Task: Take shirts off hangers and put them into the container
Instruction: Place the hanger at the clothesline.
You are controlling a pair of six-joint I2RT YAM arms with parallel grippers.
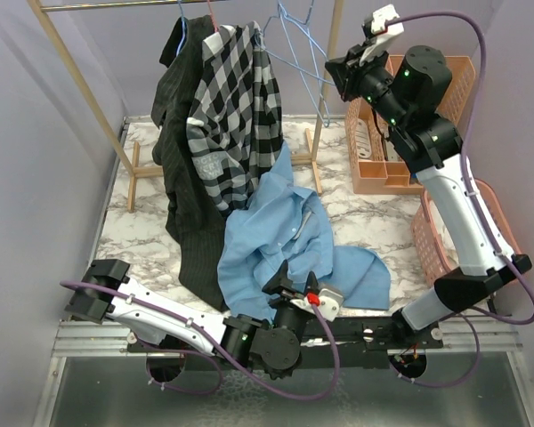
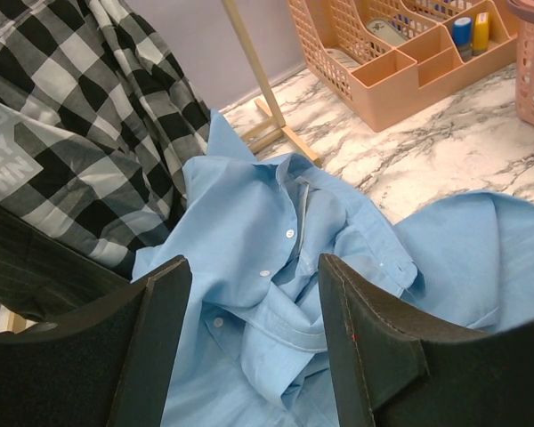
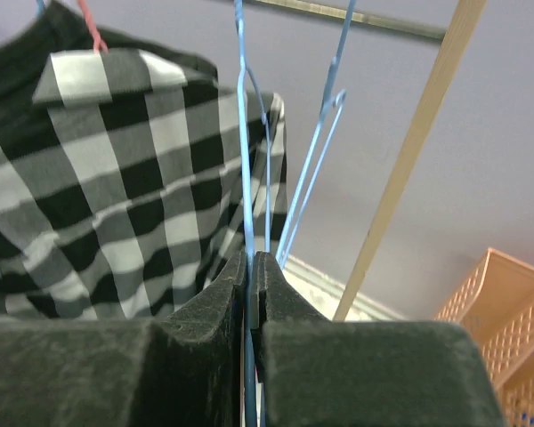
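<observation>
At the far-left corner of the worktop [image 1: 374,222] the black pinstriped shirt [image 1: 180,178] hangs from the wooden rack [image 1: 89,98]. Just to its right, overlapping it, hangs the checked shirt [image 1: 231,116]. Both are on hangers and not yet dealt with.

The light blue shirt [image 2: 276,231] is off its hanger. It lies crumpled on the worktop, its upper end against the hem of the checked shirt and the rest spread toward the near edge. Its long axis runs roughly from the rack's foot down and rightward to the near edge.

The left claw [image 2: 249,294] hovers over the near end of this shirt, released, with the button placket and a fold of cloth straight ahead between the jaws. Whether the pads touch the fabric cannot be told.

To the right and high up, the right claw [image 3: 252,267] is clenched on a wire of a bare light blue hanger [image 3: 243,133] on the rack.

Near the far-right corner stands the peach organizer [image 1: 374,169], and at the right edge is the container [image 1: 425,238], partly hidden by the right arm.

The left arm is much the nearer to the blue shirt. The container lies well to the right of that claw, so after a pinch on the bunched cloth the carry would likely run rightward across the worktop, with trailing sleeves the probable risk.
</observation>
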